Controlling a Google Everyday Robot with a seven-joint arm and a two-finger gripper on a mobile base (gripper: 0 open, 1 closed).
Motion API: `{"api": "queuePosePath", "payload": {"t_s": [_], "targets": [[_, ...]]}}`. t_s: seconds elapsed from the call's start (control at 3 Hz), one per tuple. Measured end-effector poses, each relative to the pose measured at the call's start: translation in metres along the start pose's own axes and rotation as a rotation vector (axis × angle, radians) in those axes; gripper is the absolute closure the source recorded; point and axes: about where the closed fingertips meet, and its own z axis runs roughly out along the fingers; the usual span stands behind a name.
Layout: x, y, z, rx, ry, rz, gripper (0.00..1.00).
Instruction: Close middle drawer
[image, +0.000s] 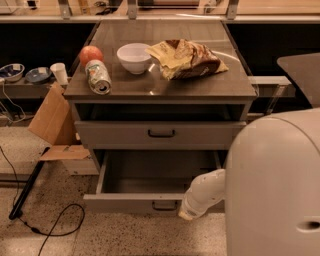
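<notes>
The middle drawer is pulled out wide, showing its long empty grey tray and a flat front with a small dark handle. My gripper is at the end of the white arm, low against the drawer's front face, just right of the handle. Above it the taller top drawer with a wider black handle is closed. The lowest drawer is hidden under the open one.
On the cabinet top lie an apple, a tipped can, a white bowl and a chip bag. A cardboard box and a black cable are at the left. My white arm shell fills the right.
</notes>
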Motion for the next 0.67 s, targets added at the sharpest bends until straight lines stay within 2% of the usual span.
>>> {"api": "queuePosePath", "payload": {"t_s": [0.33, 0.67], "targets": [[0.007, -0.015, 0.005, 0.010, 0.034, 0.025, 0.75], [0.004, -0.029, -0.004, 0.041, 0.043, 0.036, 0.52]]}}
